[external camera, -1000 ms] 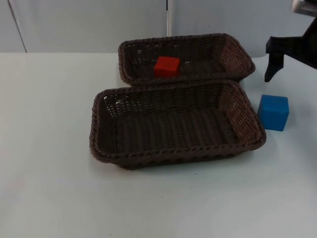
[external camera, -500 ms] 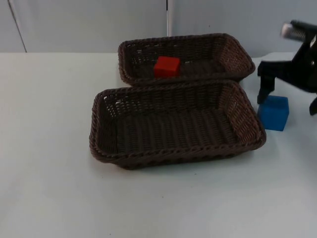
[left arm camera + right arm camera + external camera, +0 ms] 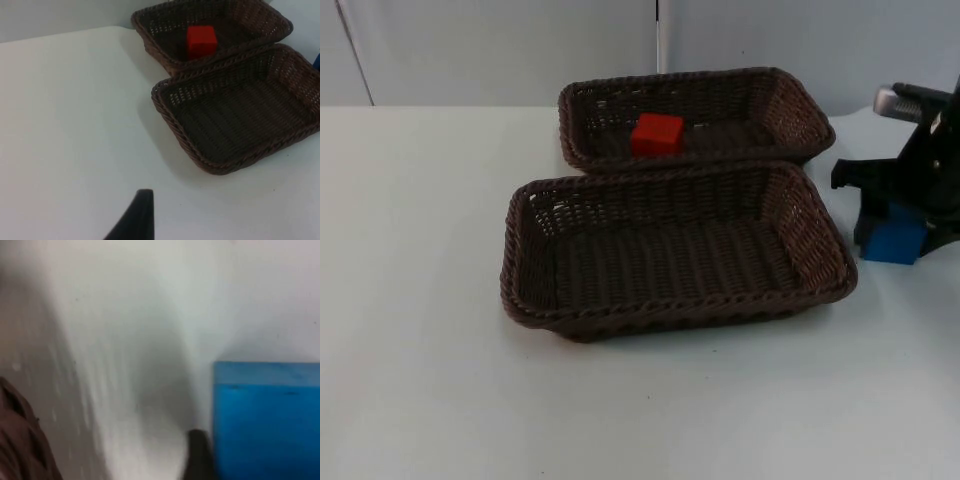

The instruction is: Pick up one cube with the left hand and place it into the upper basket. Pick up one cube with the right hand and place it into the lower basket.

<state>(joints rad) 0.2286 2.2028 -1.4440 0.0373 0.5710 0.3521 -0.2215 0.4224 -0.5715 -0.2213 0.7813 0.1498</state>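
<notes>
Right pincer [image 3: 900, 225] has dropped astride blue cube [image 3: 894, 240].

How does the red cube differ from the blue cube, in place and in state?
The red cube lies inside the upper basket; the blue cube stands on the table, right of the lower basket. The red cube is unattended; the right gripper straddles the blue one. Both are plain cubes.

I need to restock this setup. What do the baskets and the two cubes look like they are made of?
Upper basket and lower basket: dark brown woven wicker or plastic rattan, with braided rims and open weave. Red cube and blue cube: smooth, matte, evenly coloured, probably painted wood, foam or plastic; I cannot tell which.
</notes>
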